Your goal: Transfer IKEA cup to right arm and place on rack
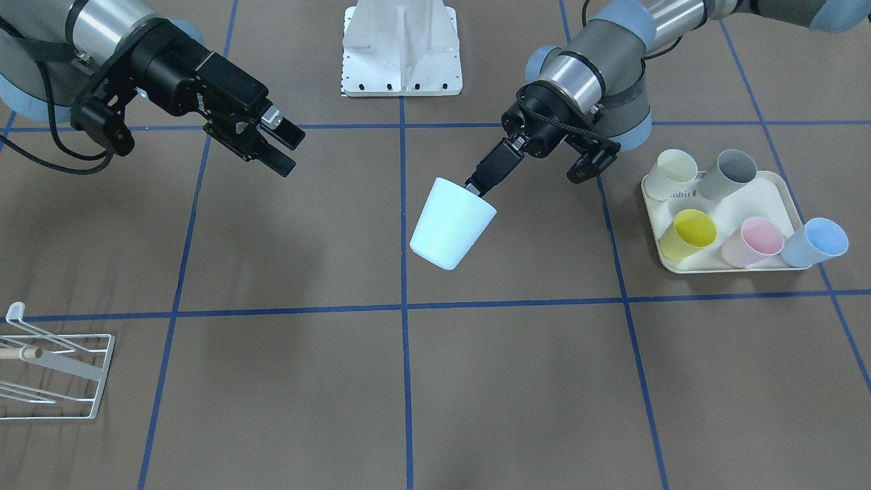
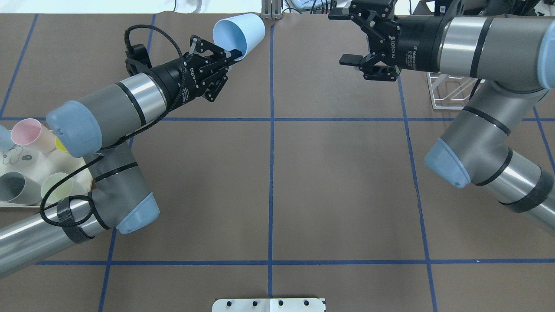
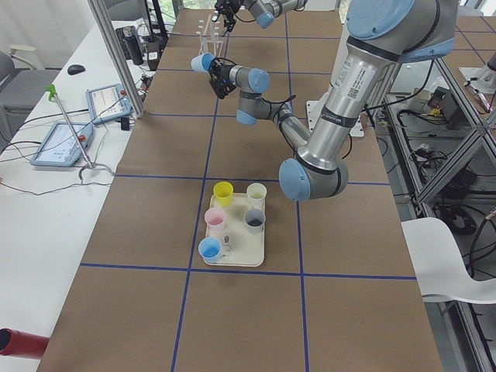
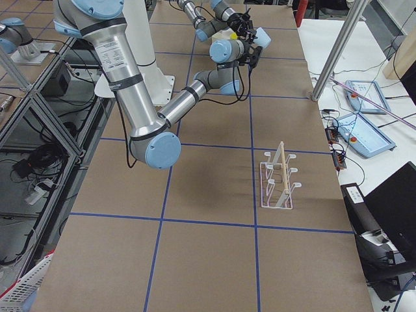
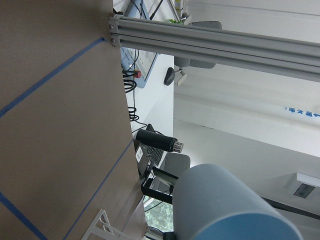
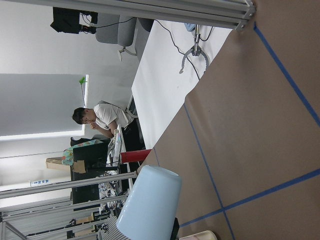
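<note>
One-handed at this moment. Working well apart from the small white wire dish rack, slanted prongs and light wooden dowel showing, at the nearest corner of the brown, blue-taped bench on the robot's right side.

Further in, holding the pale blue plastic cup up over the bench near its centre line. Tilting it, mouth toward the robot and base toward the operators' side. Clamping its rim in the jaws of the grey left arm, closed down on the wall, with one finger inside the mouth and one outside.

About level with that, on the robot's left side, carrying five pastel plastic cups mouth-up on a cream rounded tray.

Beyond, pointing the jaws of the grey right arm across toward the held cup, spread wide, gripping nothing, and well apart from it.

Farthest back, flanking a white metal base plate with the two arms.
</note>
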You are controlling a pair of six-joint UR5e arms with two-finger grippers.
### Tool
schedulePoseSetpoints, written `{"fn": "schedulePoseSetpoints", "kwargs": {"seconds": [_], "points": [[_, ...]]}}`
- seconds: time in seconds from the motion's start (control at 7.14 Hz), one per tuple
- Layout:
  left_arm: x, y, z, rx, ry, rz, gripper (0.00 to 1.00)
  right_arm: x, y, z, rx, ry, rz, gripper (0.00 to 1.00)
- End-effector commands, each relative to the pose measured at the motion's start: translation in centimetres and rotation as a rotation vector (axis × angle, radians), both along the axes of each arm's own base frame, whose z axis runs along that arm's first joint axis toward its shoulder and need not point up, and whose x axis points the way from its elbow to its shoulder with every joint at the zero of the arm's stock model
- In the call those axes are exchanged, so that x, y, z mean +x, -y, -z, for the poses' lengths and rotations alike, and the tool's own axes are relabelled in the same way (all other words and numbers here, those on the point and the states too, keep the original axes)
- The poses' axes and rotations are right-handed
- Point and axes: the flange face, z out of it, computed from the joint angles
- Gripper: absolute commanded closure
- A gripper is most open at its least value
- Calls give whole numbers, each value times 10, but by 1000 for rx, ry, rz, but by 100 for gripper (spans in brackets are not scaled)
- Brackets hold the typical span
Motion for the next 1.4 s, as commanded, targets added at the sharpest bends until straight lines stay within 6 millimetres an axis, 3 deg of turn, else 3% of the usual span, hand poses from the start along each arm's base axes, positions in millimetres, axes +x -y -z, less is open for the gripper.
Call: {"fn": "schedulePoseSetpoints", "kwargs": {"seconds": [0.0,0.28,0.56,1.26], "points": [[0,-5,1,-2,-75,-17,100,-3,2,1,-55,44,-19,0],[13,-17,17,4,-121,-24,100,-6,2,1,-58,45,-19,0],[46,-46,49,-6,-182,-30,100,-10,6,-4,-66,36,-19,0],[66,-55,78,1,-204,-45,100,-23,2,-6,-71,31,0,0]]}}
